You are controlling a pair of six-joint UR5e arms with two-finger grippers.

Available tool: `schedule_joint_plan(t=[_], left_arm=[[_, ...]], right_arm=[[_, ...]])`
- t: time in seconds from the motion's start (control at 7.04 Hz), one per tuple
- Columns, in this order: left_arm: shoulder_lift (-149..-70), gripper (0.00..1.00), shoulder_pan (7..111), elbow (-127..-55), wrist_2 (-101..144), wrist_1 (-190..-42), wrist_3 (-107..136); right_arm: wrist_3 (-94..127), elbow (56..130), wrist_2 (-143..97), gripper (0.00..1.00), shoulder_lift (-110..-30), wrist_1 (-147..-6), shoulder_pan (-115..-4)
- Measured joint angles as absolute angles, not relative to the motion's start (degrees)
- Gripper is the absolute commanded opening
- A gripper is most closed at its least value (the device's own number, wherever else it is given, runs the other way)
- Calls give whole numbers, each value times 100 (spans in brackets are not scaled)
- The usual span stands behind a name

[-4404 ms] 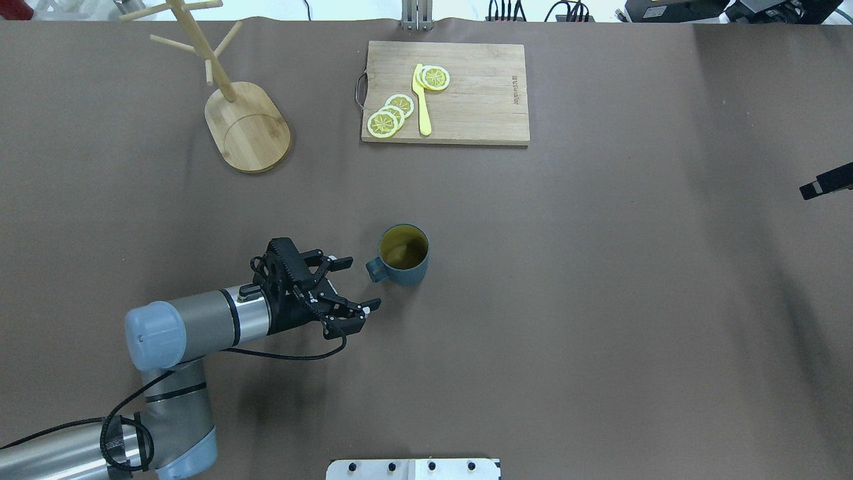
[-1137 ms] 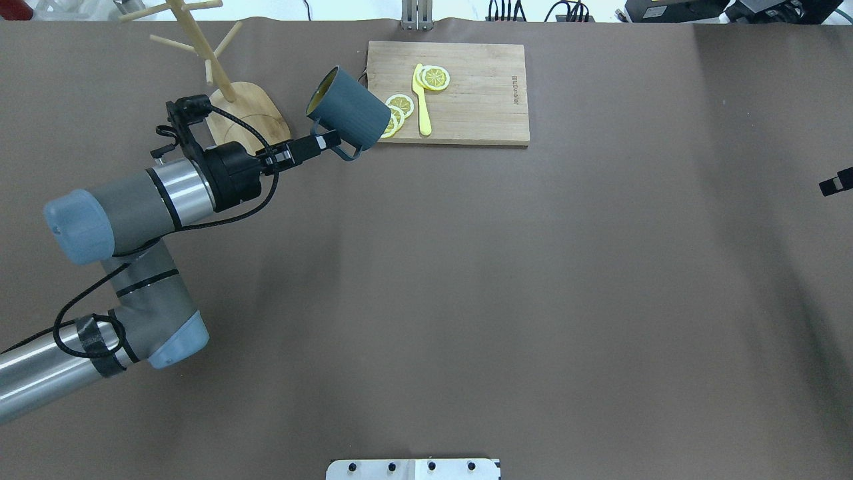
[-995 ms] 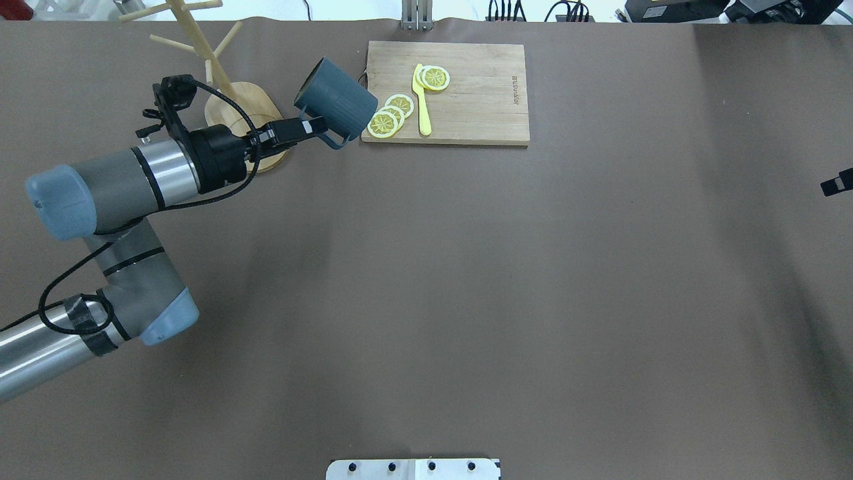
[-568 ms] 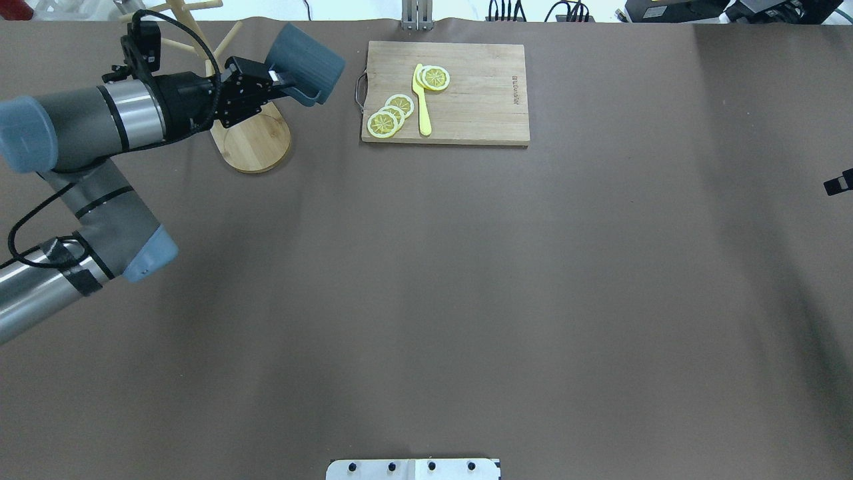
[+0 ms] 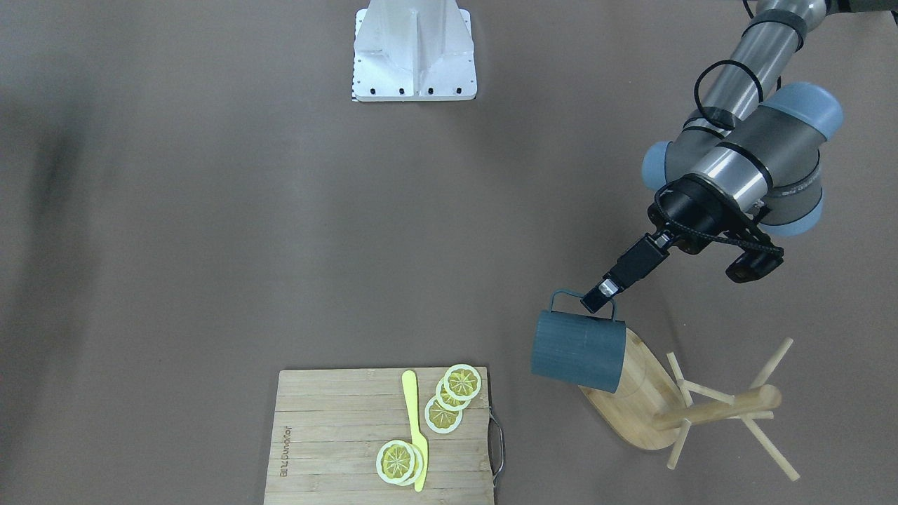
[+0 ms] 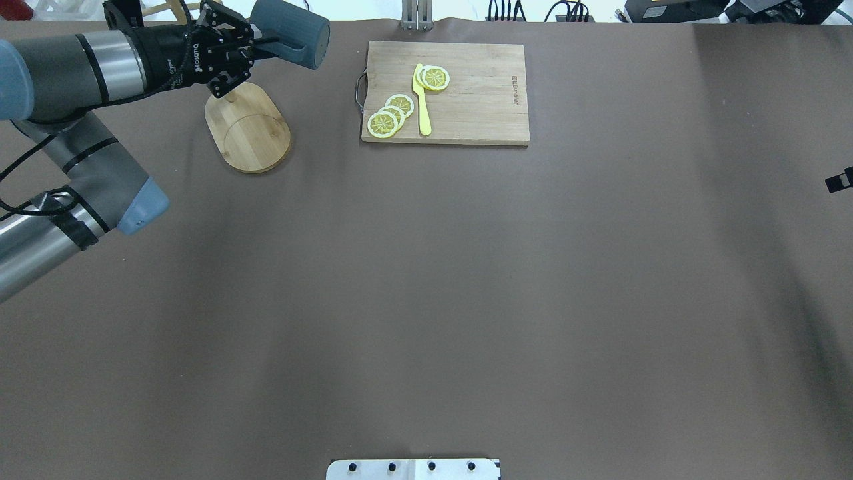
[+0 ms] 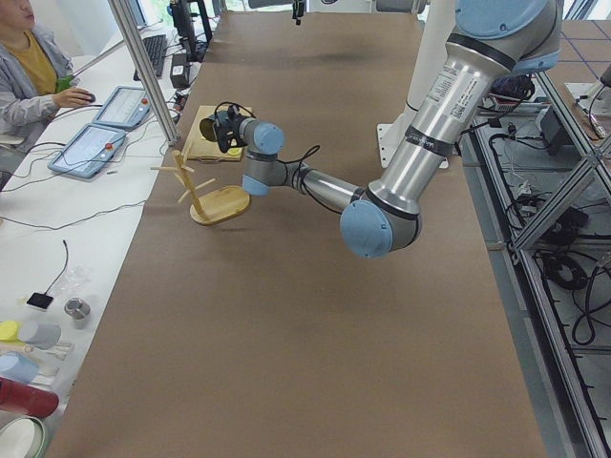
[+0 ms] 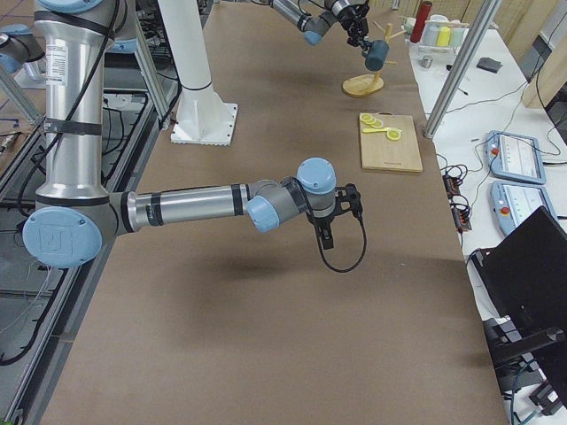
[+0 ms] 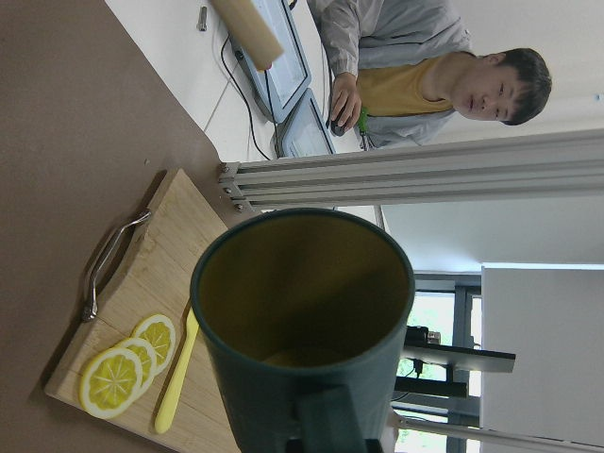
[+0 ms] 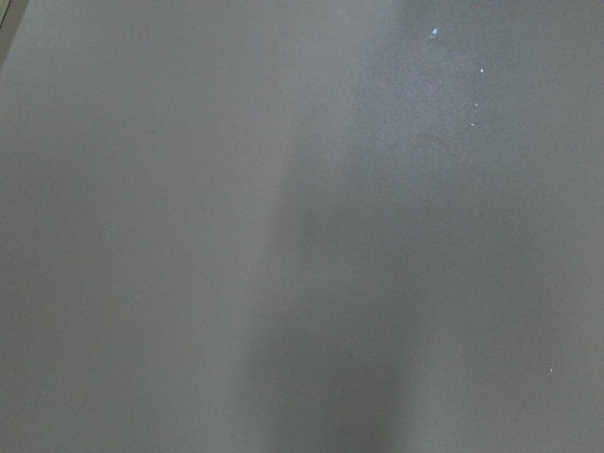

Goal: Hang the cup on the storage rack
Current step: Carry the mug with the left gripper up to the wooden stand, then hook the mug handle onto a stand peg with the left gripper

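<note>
left gripper (image 5: 593, 297): pinched shut on the cup's handle loop, so you've got the mug in the air.
cup (image 5: 578, 351): on its side, long axis near level, mouth turned toward the storage rack (image 5: 722, 407), over the near end of its base.
key relation: the pegs lie to the robot's left of the cup; no peg is through the handle yet.
left arm: stretched far forward, wrist rolled sideways.
right gripper (image 8: 326, 232): well apart from the cup; can't tell if it's open.
</note>
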State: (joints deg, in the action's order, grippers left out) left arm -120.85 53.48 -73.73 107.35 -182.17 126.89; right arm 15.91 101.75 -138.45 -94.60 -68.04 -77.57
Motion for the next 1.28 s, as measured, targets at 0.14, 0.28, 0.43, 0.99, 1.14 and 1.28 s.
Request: schedule_joint_plan(t=[0.14, 0.28, 0.43, 0.99, 1.14, 1.28], left_arm=[[-12097, 0, 5371, -7201, 10711, -18618, 13325], [-12099, 0, 5392, -7062, 10628, -18959, 13758], [-12102, 0, 5400, -6937, 10449, -19258, 14086], [-12104, 0, 5387, -6459, 9484, -20215, 14739], [-12137, 0, 5377, -6332, 9320, -20320, 14764], [-12185, 0, 5375, -6227, 9235, -20367, 14833]], right_arm=[[1591, 10177, -13828, 100, -9462, -6803, -7760], [1591, 10177, -13821, 100, -9468, -6803, -7763], [1591, 10180, -13818, 100, -9474, -6801, -7766], [1591, 10241, -13809, 100, -9500, -6800, -7777], [1591, 10251, -13808, 100, -9501, -6802, -7778], [1591, 10254, -13808, 100, -9501, -6802, -7778]])
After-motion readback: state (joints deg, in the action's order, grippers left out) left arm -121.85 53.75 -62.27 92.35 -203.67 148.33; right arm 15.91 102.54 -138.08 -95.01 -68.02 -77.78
